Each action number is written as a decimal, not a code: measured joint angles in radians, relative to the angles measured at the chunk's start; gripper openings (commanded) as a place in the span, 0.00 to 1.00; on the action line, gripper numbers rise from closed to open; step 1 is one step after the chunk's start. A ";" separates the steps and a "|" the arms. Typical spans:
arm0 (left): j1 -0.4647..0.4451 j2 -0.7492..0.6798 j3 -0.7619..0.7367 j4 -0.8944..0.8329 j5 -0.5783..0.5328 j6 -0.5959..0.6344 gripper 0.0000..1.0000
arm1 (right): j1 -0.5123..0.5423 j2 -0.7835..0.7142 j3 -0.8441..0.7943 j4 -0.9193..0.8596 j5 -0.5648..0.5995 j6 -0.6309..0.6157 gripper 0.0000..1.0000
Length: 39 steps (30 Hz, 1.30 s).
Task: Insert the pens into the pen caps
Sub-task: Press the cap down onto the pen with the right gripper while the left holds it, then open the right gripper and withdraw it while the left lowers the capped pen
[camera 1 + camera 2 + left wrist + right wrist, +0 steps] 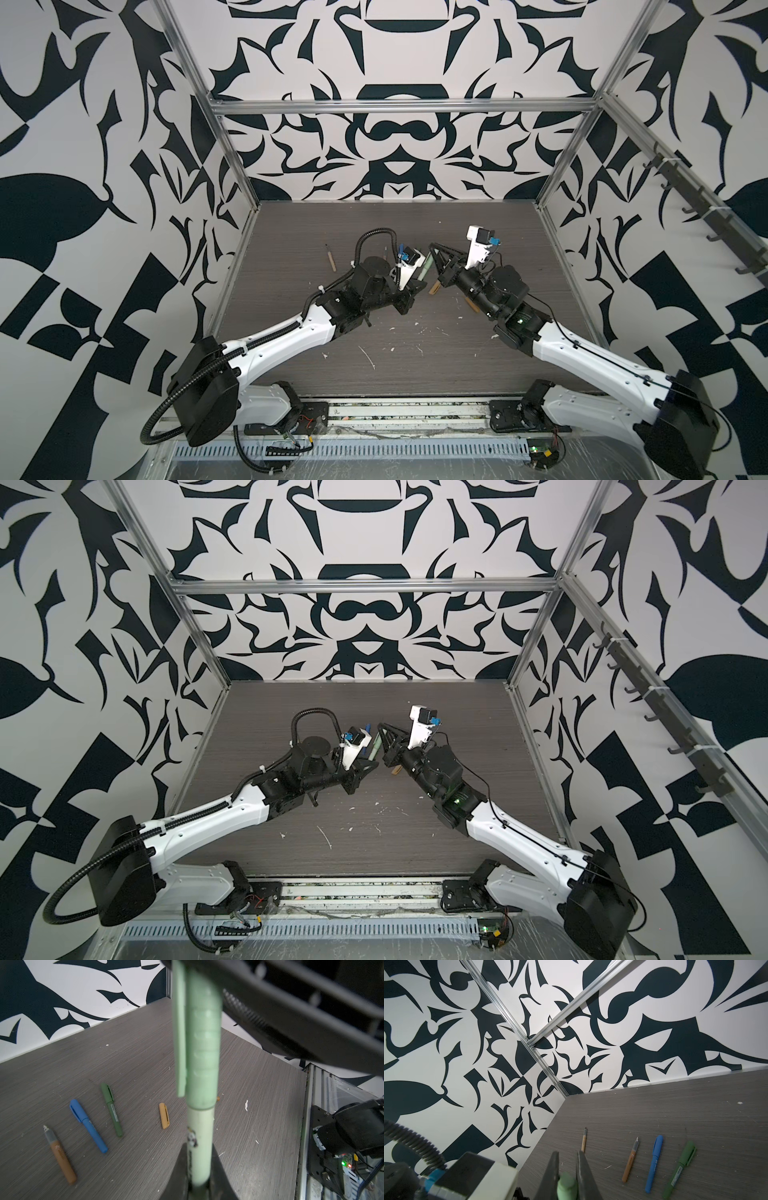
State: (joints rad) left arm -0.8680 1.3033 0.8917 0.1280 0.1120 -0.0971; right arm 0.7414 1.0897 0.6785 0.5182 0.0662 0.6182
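1. The tabletop (374,224) is dark grey with a fine wood grain. White scratch marks (368,357) and flecks are scattered over its near half.
2. White walls (124,124) with bold black abstract shapes enclose three sides. They are edged by an aluminium frame (399,106).
3. There are five pens. The pale green pen (200,1136) is held in the air between the arms, above the middle of the table.
4. The other four pens lie on the table: the tan pen (584,1139), orange-brown pen (631,1162), blue pen (654,1163) and dark green pen (679,1169).
5. Three caps sit on pens: blue, dark green, and the pale green cap (202,1043), which covers its pen's tip end. The tan and orange-brown pens lie bare-tipped.
6. Two caps lie loose: a tan cap (164,1115), and an orange-brown cap (473,305) partly under the right arm.
7. The left gripper (200,1178) is clenched on the pale green pen's barrel.
8. The right gripper (568,1159) is clamped on the pale green cap.
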 measured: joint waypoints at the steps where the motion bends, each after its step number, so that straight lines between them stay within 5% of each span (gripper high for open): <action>1: 0.001 0.000 0.000 0.000 0.002 0.001 0.00 | 0.000 -0.001 0.001 0.000 0.002 0.002 0.00; 3: 0.001 0.000 0.000 0.000 0.008 0.002 0.00 | 0.002 -0.010 0.006 -0.013 0.005 0.002 0.03; 7: 0.002 -0.001 0.000 0.004 0.038 0.005 0.00 | 0.014 -0.038 0.048 -0.108 0.016 -0.003 0.26; 13: 0.015 -0.034 -0.050 0.141 0.063 -0.018 0.00 | 0.089 -0.047 0.137 -0.377 -0.058 -0.047 0.38; 24: 0.015 -0.051 -0.247 0.211 0.049 -0.100 0.00 | 0.099 -0.134 0.189 -0.474 -0.031 -0.054 0.39; 33: 0.029 0.025 -0.188 0.156 0.019 -0.111 0.00 | 0.099 -0.316 0.119 -0.536 0.075 -0.074 0.39; 39: 0.115 0.138 -0.053 0.039 -0.004 -0.178 0.00 | 0.099 -0.410 0.009 -0.620 0.181 -0.078 0.39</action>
State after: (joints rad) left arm -0.7532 1.4414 0.8383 0.1665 0.1081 -0.2752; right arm 0.8402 0.6796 0.6872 -0.1013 0.2470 0.5404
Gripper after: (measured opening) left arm 0.141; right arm 0.387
